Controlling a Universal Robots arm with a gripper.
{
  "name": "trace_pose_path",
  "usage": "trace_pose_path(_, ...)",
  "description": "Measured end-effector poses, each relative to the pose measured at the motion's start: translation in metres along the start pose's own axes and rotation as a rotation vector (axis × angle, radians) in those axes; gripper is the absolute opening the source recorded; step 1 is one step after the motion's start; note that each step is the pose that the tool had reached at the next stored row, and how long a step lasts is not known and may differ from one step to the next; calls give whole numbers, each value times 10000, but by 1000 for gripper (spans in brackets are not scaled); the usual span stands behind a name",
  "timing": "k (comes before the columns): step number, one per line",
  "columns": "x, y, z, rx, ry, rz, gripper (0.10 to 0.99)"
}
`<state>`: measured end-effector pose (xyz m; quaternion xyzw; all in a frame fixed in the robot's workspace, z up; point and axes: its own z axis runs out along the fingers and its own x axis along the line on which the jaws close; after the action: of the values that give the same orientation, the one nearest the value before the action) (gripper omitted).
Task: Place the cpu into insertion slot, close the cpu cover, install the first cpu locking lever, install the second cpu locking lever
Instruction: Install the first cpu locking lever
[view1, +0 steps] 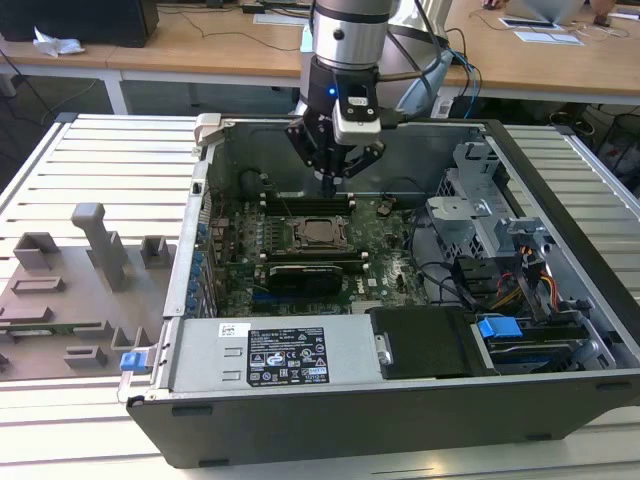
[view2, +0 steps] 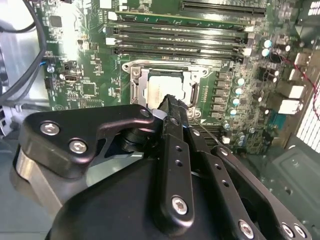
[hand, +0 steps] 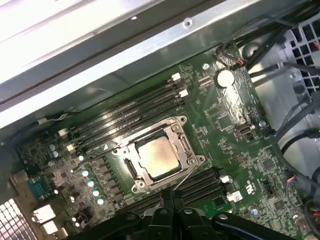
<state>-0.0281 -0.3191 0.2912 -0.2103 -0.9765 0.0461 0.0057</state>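
Hanging near the cover (hand: 179, 136), the gripper (view1: 329, 183) is pinched shut, holding nothing. The cpu (hand: 156, 156) lies in the cover's window. A crooked push could slip and scratch the board (hand: 235, 150).

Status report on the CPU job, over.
Jaws shut and empty, gripper hovering above the motherboard. Seated cpu, cpu cover flat around it. Nothing lying on them.

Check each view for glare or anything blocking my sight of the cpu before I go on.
First wrist view: the cpu carries a soft warm sheen but reads clearly; the case wall is washed out bright. Second wrist view: the gripper covers part of the cpu, and glare whitens a patch of the motherboard. Exterior view: even light, no glare on the cpu.
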Motion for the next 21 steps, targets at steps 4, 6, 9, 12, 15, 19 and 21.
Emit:
trace_pose_path(4,0,0,0,-5,-59,-638,106)
trace_pose_path(6,0,0,0,-7,-80,-851,106)
trace_pose_path(9,0,0,0,-12,-139,-1498,106)
trace_pose_path(12,0,0,0,-20,-218,-2349,106)
trace_pose_path(15,0,0,0,-30,-333,-3583,106)
trace_pose_path(19,0,0,0,-34,-378,-4062,106)
trace_pose_path(21,0,0,0,-36,-403,-4341,106)
